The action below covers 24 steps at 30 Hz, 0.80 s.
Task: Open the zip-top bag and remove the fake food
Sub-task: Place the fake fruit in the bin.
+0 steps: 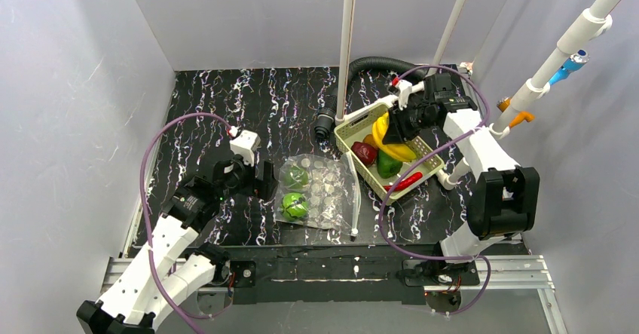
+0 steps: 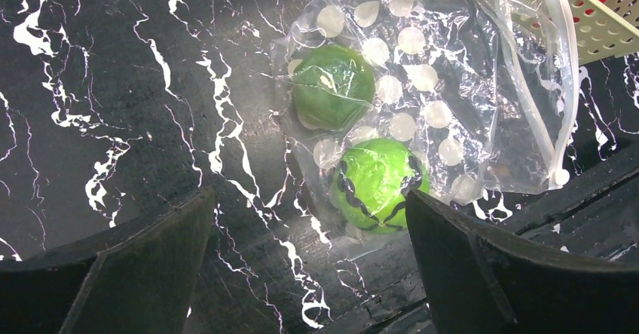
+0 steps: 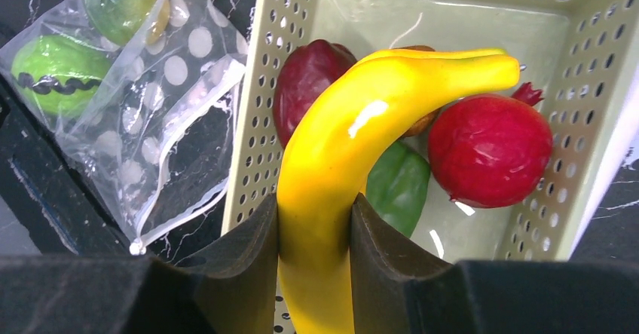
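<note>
The zip-top bag [image 1: 325, 189] lies flat on the black marbled table, clear with white dots, its zip edge toward the basket. Two green round pieces of fake food [image 2: 333, 85] [image 2: 380, 183] are inside it. My left gripper [image 2: 309, 221] hovers open just left of the bag [image 2: 467, 85], nothing between its fingers. My right gripper [image 3: 315, 213] is shut on a yellow banana [image 3: 354, 138], held over the pale green basket [image 3: 256, 85]. In the basket lie a dark red round fruit [image 3: 490, 149], a second dark red piece [image 3: 305, 78], a green piece [image 3: 395, 183] and a red chili [image 1: 407, 181].
The basket [image 1: 351, 127] stands at the table's middle right, right of the bag. A black ribbed hose [image 1: 362, 66] curves behind it. White poles [image 1: 348, 47] rise next to the basket. Grey walls close in the table on three sides.
</note>
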Motion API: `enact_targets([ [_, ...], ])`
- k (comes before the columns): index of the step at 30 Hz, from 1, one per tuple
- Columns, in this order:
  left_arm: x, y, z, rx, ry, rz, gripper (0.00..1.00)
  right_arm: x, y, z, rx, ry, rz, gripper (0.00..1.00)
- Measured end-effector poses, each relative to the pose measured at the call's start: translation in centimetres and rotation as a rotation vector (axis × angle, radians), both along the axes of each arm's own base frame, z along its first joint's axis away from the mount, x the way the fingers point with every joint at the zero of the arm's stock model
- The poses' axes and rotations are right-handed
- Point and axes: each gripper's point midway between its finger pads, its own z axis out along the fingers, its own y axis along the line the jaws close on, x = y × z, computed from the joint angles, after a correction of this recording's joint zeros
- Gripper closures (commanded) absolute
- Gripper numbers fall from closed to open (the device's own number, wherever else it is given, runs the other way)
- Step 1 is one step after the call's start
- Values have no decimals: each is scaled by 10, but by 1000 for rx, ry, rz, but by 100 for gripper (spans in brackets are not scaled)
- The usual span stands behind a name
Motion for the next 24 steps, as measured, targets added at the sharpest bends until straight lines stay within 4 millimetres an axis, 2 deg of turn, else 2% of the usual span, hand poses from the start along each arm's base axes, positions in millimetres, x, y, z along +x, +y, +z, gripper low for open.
enact_targets([
  [6, 0, 1, -4, 3, 8, 4, 2, 12, -4, -5, -12, -10, -38, 79],
  [11, 0, 2, -5, 2, 11, 8, 2, 18, -6, -21, -29, 25, -57, 74],
  [24, 1, 0, -6, -13, 24, 2, 2, 21, -6, -24, -22, 25, -68, 44],
])
